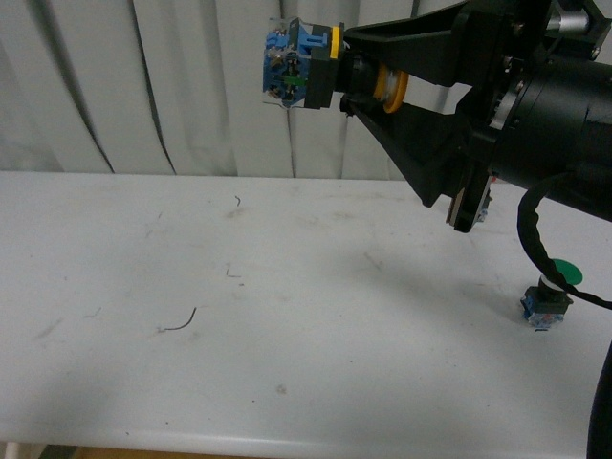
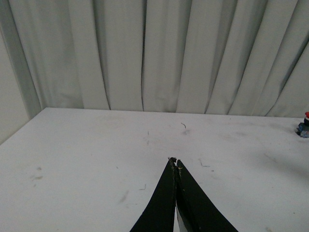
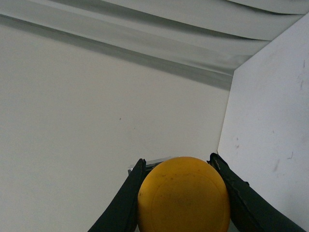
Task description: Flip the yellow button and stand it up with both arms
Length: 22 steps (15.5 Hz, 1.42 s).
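Observation:
My right gripper (image 1: 346, 65) is shut on the yellow button (image 1: 304, 65) and holds it high above the white table (image 1: 287, 316), lying sideways. Its blue contact block points left and its yellow cap (image 1: 390, 88) sits between the fingers. In the right wrist view the round yellow cap (image 3: 183, 195) fills the space between the two black fingers (image 3: 126, 203). My left gripper (image 2: 175, 161) is shut and empty, low over the table in the left wrist view. The left arm is out of the front view.
A green-capped button (image 1: 548, 296) stands on the table at the right, under the right arm's cable. A red-capped button (image 2: 304, 125) shows at the far right edge of the left wrist view. A grey pleated curtain (image 1: 143, 86) hangs behind the table.

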Motion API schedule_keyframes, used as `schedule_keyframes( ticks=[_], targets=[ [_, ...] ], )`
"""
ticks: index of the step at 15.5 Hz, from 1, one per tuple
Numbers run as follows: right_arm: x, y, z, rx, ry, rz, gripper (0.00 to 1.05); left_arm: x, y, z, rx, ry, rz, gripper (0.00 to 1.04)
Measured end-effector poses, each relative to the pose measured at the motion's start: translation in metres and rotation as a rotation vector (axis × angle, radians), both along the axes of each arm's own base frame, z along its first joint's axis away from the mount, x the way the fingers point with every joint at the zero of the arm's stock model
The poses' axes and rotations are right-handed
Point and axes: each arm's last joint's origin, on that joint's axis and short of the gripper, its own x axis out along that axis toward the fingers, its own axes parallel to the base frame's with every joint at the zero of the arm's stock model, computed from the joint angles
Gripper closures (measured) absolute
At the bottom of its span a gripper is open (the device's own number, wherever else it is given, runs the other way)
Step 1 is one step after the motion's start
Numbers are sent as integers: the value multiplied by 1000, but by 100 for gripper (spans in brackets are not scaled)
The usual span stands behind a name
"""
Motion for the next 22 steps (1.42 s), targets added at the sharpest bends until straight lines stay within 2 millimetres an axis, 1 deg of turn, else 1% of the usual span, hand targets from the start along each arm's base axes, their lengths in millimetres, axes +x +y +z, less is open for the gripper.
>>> schedule_keyframes(
  ticks=[1,4,5,6,8,9,10,11,12,13,14,15,17,19,20,22],
  targets=[
    [0,0,0,0,-1,2,69,0,0,-5,0,27,0,103],
    [-1,2,0,-4,-6,6,69,0,0,-4,0,19,0,103],
    [-1,1,0,-16,-23,0,69,0,0,-4,0,20,0,96],
    [0,-1,2,-36,-55,-26,69,0,0,-4,0,20,0,83],
    [2,-14,14,-90,-179,-143,69,0,0,-4,0,20,0,60],
    [4,-24,23,-134,-261,-229,69,0,0,-4,0,20,0,49],
    [9,-31,36,-191,-350,-326,69,0,0,-4,0,20,0,36],
    [16,-38,48,-310,-391,-429,69,0,0,-4,0,20,0,23],
    [23,-44,52,-432,-392,-509,69,0,0,-4,0,20,0,13],
    [30,-51,47,-588,-360,-571,69,0,0,-4,1,20,0,5],
    [36,-60,37,-746,-307,-620,69,0,0,-4,0,20,0,8],
    [42,-69,32,-878,-278,-658,69,0,0,-4,1,20,0,7],
    [59,-89,27,-1100,-242,-720,69,0,0,-4,1,20,0,7],
    [73,-100,21,-1234,-191,-704,69,0,0,-4,1,20,0,7],
    [80,-101,18,-1274,-178,-688,69,0,0,-4,1,20,0,7],
    [89,-102,18,-1321,-165,-675,69,0,0,-4,1,20,0,7]
  ],
)
